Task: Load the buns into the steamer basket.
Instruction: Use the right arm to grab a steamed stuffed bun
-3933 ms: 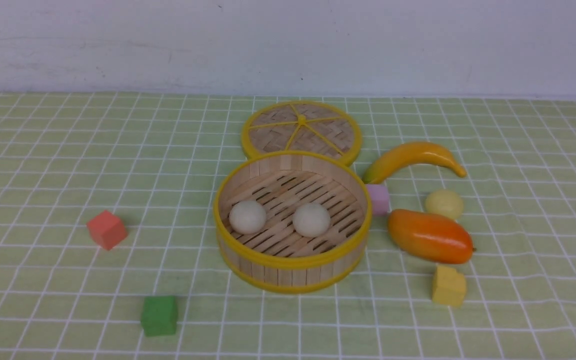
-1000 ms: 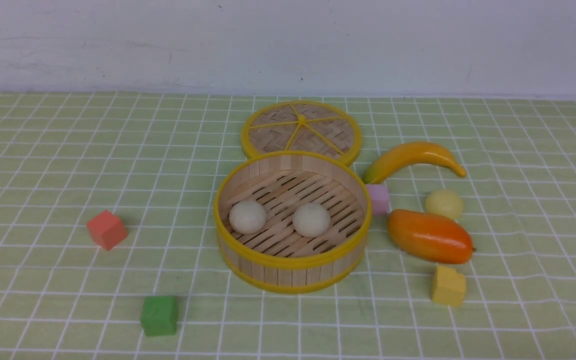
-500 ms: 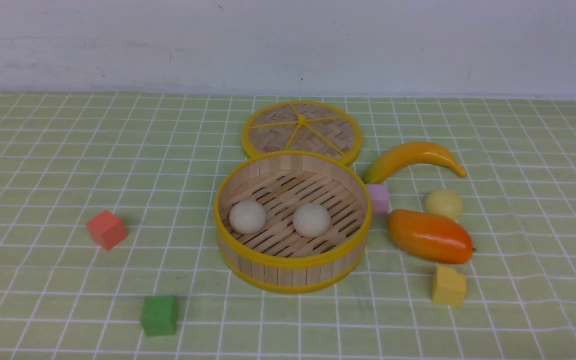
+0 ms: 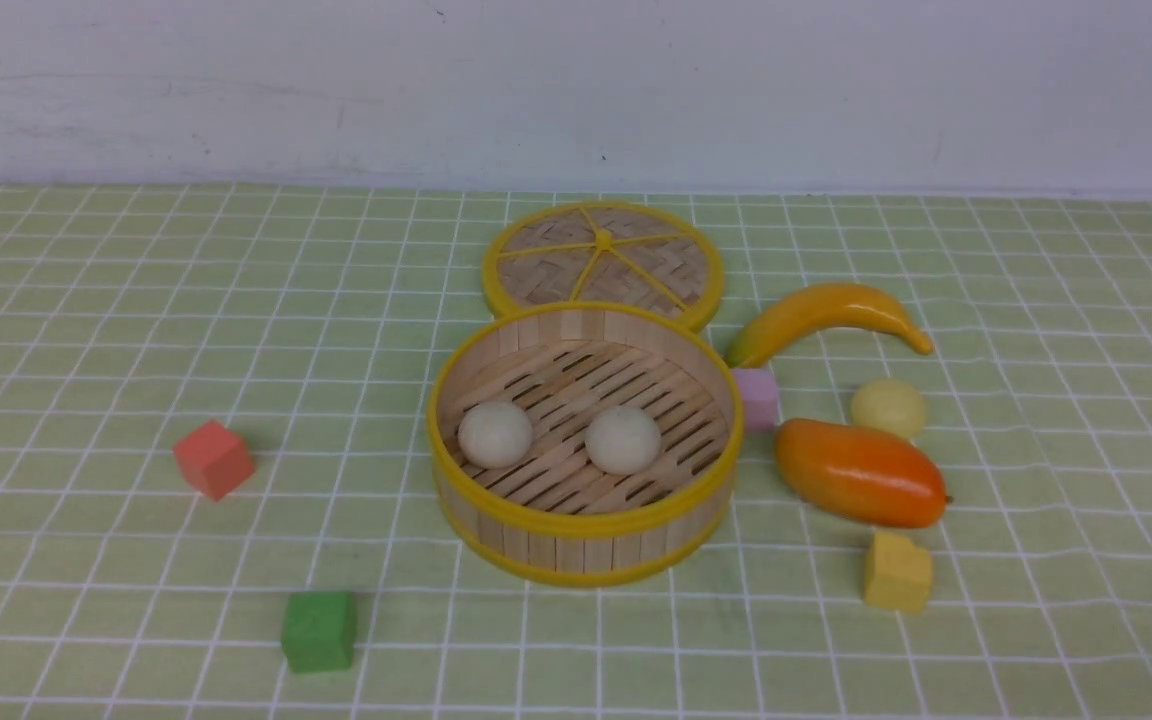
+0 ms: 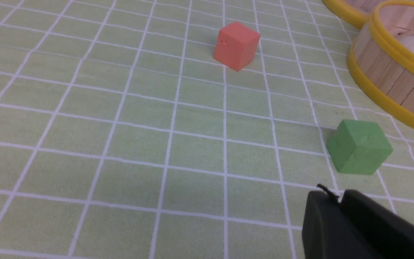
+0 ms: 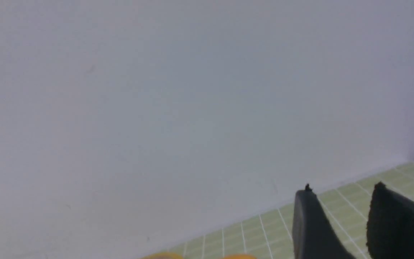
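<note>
Two off-white buns (image 4: 495, 434) in steamer basket (image 4: 584, 522); yellow bun (image 4: 888, 407) outside, right, just beyond mango (image 4: 859, 473). Left claw (image 5: 337, 197) pressed together, right claw (image 6: 343, 190) spread.

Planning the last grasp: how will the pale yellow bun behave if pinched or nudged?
Round and smooth, the pale yellow bun probably rolls when nudged and may slip from an off-centre pinch. The mango beside it would likely block rolling toward the robot.

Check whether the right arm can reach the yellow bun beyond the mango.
Probably yes: nothing covers the yellow bun; mango and banana lie close but leave its top free, and the right hand is open.
</note>
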Available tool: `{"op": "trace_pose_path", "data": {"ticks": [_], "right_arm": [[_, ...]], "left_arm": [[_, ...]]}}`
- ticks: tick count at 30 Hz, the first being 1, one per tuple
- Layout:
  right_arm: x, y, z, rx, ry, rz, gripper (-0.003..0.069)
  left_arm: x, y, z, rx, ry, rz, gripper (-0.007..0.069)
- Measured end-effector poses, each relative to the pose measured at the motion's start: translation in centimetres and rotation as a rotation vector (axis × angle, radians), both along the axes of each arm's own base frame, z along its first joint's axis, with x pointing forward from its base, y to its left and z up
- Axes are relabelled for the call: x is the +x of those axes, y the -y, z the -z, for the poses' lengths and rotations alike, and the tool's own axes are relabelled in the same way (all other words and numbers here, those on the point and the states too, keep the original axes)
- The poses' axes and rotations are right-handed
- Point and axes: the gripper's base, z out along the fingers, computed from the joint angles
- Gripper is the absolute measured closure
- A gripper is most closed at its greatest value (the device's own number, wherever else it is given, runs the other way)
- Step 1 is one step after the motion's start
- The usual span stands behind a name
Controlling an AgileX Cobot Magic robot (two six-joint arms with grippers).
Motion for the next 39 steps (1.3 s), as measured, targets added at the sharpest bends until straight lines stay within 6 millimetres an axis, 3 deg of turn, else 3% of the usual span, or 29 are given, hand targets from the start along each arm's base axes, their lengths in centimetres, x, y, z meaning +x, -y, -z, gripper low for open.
{"op": "trace_pose_path", "data": {"ticks": [6,12,14,19,26,33,39], "right_arm": [[-0.3,-0.1,-5.9,0.0,-0.031,-0.01,0.0419],[2.5,0.0,-9.2,0.022,-0.294,-0.026,0.0419],[3.7,0.0,-9.3,0.027,-0.358,-0.035,0.0419],[7.9,-0.7,-6.7,0.041,-0.64,-0.124,0.0419],[11.0,-3.0,-3.5,-0.056,-0.915,-0.278,0.0419],[12.8,-5.4,-3.1,-0.252,-0.964,-0.424,0.0419],[13.5,-6.3,-3.9,-0.377,-0.86,-0.467,0.0419]], "left_arm": [[0.0,0.0,0.0,0.0,0.0,0.0,0.0561],[0.0,0.0,0.0,0.0,0.0,0.0,0.0553],[0.0,0.0,0.0,0.0,0.0,0.0,0.0552],[0.0,0.0,0.0,0.0,0.0,0.0,0.0547],[0.0,0.0,0.0,0.0,0.0,0.0,0.0538],[0.0,0.0,0.0,0.0,0.0,0.0,0.0533],[0.0,0.0,0.0,0.0,0.0,0.0,0.0529]]}}
